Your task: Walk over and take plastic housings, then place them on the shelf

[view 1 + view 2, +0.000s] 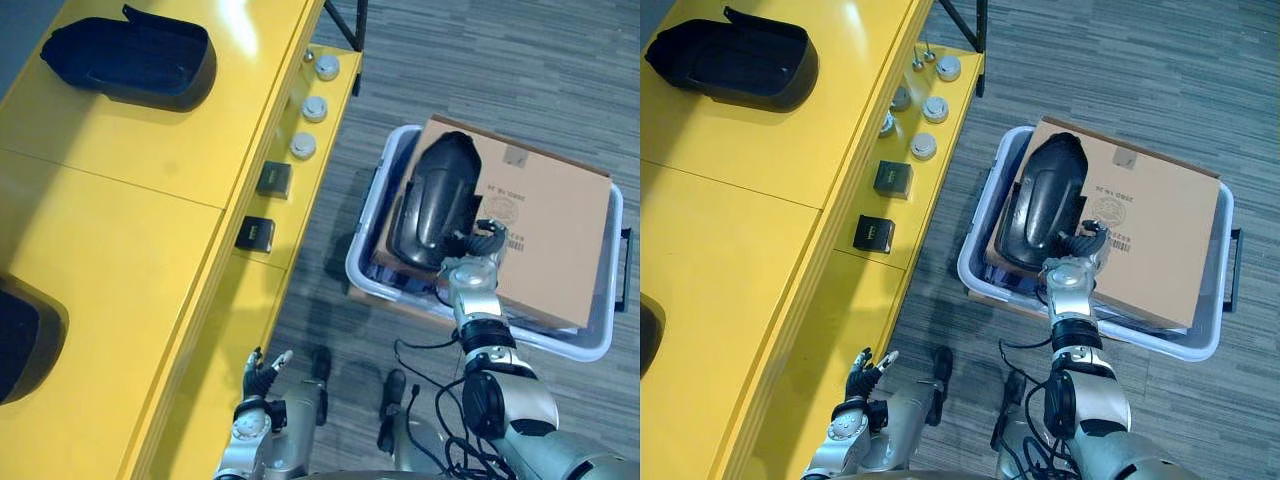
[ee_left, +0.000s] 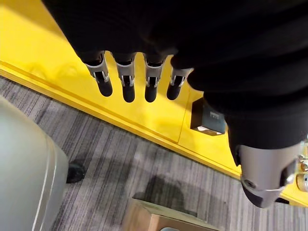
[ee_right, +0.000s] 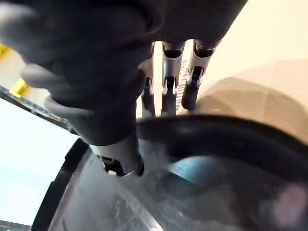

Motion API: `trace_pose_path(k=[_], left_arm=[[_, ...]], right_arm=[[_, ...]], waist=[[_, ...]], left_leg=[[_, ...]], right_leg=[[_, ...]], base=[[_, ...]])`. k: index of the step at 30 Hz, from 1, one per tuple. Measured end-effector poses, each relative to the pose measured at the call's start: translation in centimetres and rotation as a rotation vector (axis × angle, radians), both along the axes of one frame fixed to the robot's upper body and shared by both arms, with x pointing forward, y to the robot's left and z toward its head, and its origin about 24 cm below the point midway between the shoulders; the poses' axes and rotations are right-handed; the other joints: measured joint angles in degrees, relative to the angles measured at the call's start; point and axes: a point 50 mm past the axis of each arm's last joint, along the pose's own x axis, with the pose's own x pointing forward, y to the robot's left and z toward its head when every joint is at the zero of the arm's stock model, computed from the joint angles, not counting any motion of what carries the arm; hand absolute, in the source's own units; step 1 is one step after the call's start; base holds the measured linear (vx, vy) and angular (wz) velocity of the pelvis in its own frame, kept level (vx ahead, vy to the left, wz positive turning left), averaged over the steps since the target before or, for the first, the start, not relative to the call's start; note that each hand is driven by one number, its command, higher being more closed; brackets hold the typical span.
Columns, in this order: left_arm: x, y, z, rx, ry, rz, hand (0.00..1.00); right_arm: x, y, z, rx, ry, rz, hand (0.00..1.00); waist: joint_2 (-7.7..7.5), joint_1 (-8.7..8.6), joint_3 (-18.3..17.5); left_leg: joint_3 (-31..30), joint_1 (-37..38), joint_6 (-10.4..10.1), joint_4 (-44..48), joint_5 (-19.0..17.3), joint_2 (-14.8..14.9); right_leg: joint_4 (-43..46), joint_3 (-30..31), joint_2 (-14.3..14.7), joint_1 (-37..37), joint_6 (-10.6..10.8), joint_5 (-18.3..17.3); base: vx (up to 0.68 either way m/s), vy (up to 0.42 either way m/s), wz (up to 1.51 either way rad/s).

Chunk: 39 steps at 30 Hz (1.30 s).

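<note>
Plastic housing (image 1: 435, 195) on cardboard box (image 1: 548, 235), label print unreadable; right hand (image 1: 480, 247) pinching rim; left hand (image 1: 262, 378) relaxed.

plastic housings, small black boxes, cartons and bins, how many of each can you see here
black plastic housings: 3, two on the yellow shelf at and, one on the cardboard box at
small black boxes: 2
cardboard boxes: 2
plastic bin: 1
total: 8
</note>
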Motion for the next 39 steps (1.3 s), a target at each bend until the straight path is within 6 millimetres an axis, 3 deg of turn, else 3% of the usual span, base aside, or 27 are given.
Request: trace_pose_path(k=[12,17,22,23,27,31,35,39], left_arm=[[0.2,0.0,-0.4,-0.003,0.024,-0.002,0.00],[0.1,0.3,-0.4,0.003,0.028,-0.007,0.00],[-0.3,1.0,-0.3,0.016,0.024,-0.018,0.00],[-0.4,1.2,0.1,0.022,0.007,-0.021,0.00],[0.7,0.9,1.6,0.020,-0.082,-0.034,0.00],[1.7,0.4,3.7,0.013,-0.189,-0.048,0.00],[2.7,0.0,6.7,0.031,-0.334,-0.061,0.00],[4.2,-0.7,11.6,0.016,-0.559,-0.065,0.00]], right_arm=[[0.1,1.8,-1.1,0.070,0.032,0.080,1.00],[-1.7,1.2,-1.2,0.048,-0.025,0.064,1.00],[-4.6,-0.8,-1.3,-0.029,-0.069,-0.011,1.00],[-5.0,-1.1,-1.1,-0.048,-0.077,-0.034,1.00],[-6.6,-2.4,0.2,-0.113,-0.138,-0.101,1.00],[-7.6,-2.1,1.6,-0.174,-0.200,-0.106,1.00],[-8.5,-0.5,3.8,-0.212,-0.322,-0.075,1.00],[-9.1,2.1,6.7,-0.272,-0.478,0.020,1.00]], waist=[[-0.24,0.02,-0.1],[-1.33,0.01,-0.7],[-3.03,-0.81,-2.4],[-3.53,-1.65,-3.2],[-3.82,-2.18,-3.9],[-3.78,-2.56,-5.6],[-3.65,-3.43,-7.1],[-3.60,-3.53,-8.3]], left_leg=[[1.1,2.3,-1.3,-2.1,1.2,1.2],[1.0,3.5,-1.5,-4.1,2.4,1.3],[0.8,6.3,-1.6,-7.2,3.7,1.1],[0.6,6.5,-1.5,-7.8,4.0,1.1],[0.4,8.0,-1.6,-8.2,4.1,1.0],[0.0,8.5,-1.6,-8.8,4.2,0.9],[-0.4,10.1,-1.6,-10.1,4.7,0.7],[-0.7,10.7,-1.6,-10.3,4.7,0.6]], right_leg=[[-0.1,1.8,1.1,0.6,-1.2,0.8],[-0.5,1.9,1.2,1.1,-1.2,0.8],[-2.0,1.8,1.2,3.1,-1.3,0.9],[-2.1,1.7,1.3,3.1,-1.3,0.9],[-2.5,1.8,1.3,4.6,-1.2,0.9],[-3.2,1.6,1.4,5.1,-1.3,1.0],[-4.0,1.0,1.3,6.7,-1.3,1.0],[-4.3,0.2,1.3,7.6,-1.2,1.0]], base=[[-0.02,-0.020,-0.06],[-0.04,-0.035,0.01],[0.00,0.000,0.00],[0.00,0.000,0.00],[0.00,-0.002,0.01],[0.00,-0.004,0.02],[0.03,-0.003,0.06],[0.00,0.001,0.04]])
